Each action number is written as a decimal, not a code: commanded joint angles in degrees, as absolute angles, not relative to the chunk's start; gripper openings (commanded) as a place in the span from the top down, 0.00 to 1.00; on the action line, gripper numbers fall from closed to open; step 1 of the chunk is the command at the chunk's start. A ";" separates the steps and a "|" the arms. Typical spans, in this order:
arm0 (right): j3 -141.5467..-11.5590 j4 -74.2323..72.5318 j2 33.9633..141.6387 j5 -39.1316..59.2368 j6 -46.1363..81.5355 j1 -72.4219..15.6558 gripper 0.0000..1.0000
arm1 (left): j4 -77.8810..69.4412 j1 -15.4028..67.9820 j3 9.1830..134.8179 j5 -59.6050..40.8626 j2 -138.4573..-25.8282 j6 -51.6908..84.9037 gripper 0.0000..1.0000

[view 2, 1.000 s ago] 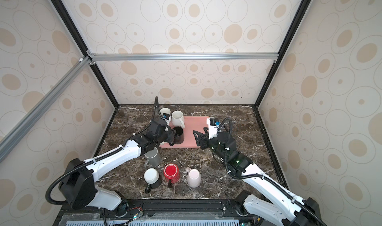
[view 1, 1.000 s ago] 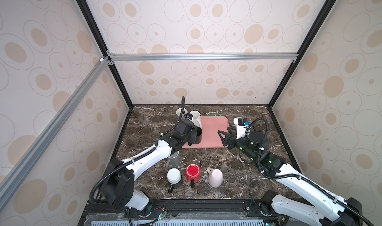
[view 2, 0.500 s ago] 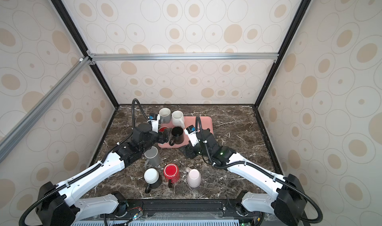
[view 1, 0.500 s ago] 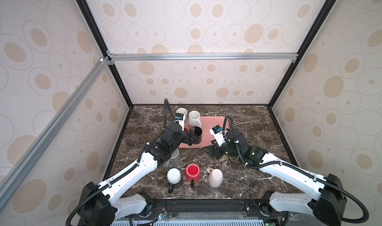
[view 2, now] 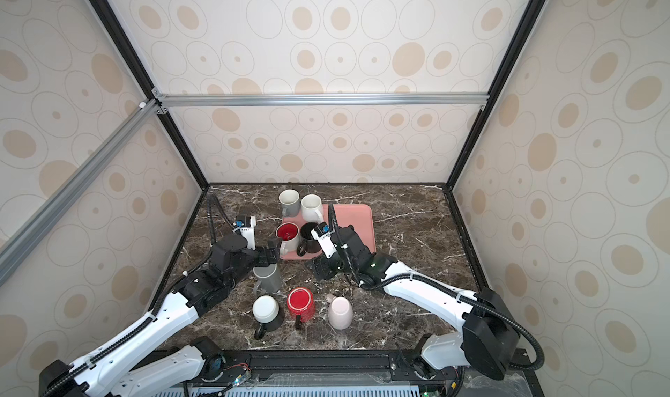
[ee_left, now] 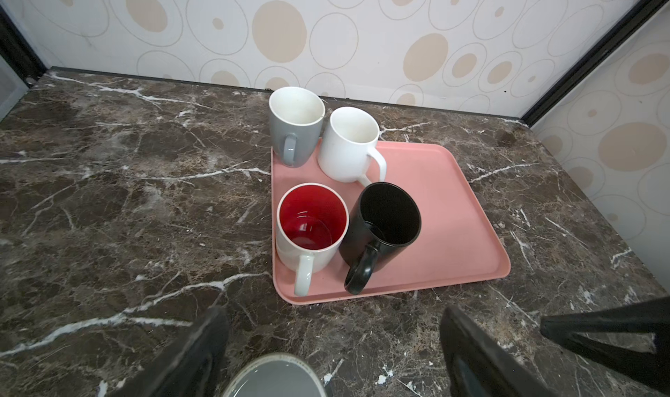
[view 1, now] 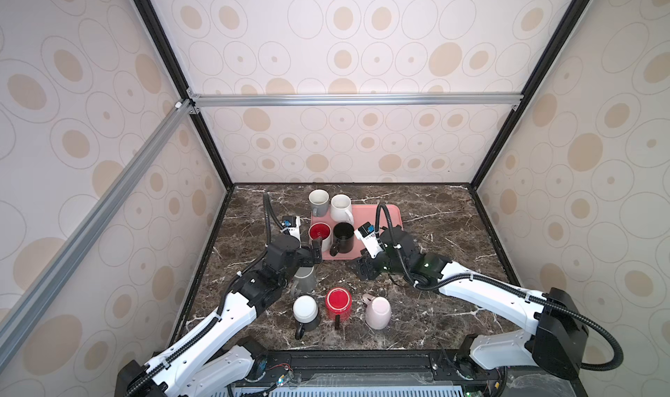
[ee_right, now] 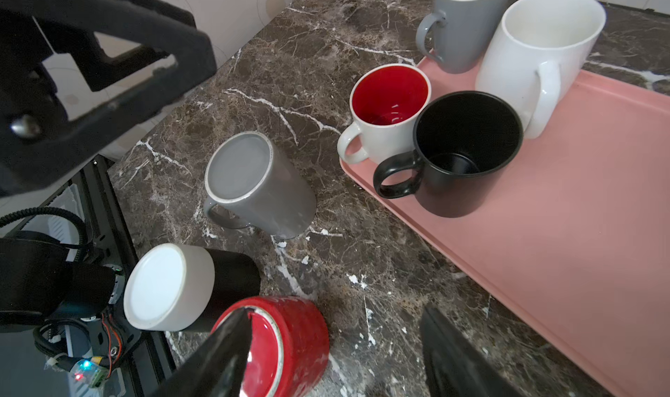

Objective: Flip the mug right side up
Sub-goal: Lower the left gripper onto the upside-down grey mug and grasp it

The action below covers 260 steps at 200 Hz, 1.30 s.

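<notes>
A: Grey mug (ee_right: 253, 184), location?
B: Upside down on counter (ee_right: 290, 68), beside pink tray (ee_right: 544, 250). Left hand (ee_left: 333, 315) close over it, jaws apart, empty.
A: Right hand (ee_right: 339, 311)?
B: Spread, empty, near inverted red mug (ee_right: 290, 340).

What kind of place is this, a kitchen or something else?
Likely a robot test booth, not a kitchen: a metal frame with patterned walls encloses a marble tabletop, where two robot arms reach among mugs, some on a pink tray.
</notes>
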<state>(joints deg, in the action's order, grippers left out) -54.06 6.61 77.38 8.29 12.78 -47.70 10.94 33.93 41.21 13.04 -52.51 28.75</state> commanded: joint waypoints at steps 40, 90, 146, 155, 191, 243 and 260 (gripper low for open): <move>-54.14 4.49 77.19 7.30 12.66 -48.13 0.25 | 21.35 33.40 38.17 13.45 -50.16 35.68 0.09; -53.14 4.75 76.79 7.57 12.39 -48.16 0.25 | 20.22 33.36 34.45 10.28 -51.93 38.56 0.09; -51.93 4.66 74.68 5.83 11.93 -48.16 0.25 | 17.87 33.38 33.75 7.41 -56.72 38.05 0.16; -51.71 4.58 74.45 5.60 11.87 -48.16 0.25 | 17.21 33.39 33.75 6.44 -57.09 38.06 0.17; -50.83 3.96 73.89 3.91 12.22 -48.16 0.25 | 12.82 33.46 33.62 2.55 -59.41 38.23 0.28; -49.94 4.13 72.43 2.77 12.40 -48.08 0.25 | 5.92 34.21 35.32 -1.22 -66.21 37.60 0.38; -49.70 4.30 71.99 2.55 12.47 -48.03 0.25 | 5.71 34.61 36.68 -1.23 -68.04 36.75 0.38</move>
<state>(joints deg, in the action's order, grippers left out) -50.50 4.73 73.82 3.81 12.58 -47.86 5.74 33.98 34.48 0.38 -65.43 37.76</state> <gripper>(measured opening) 0.753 0.622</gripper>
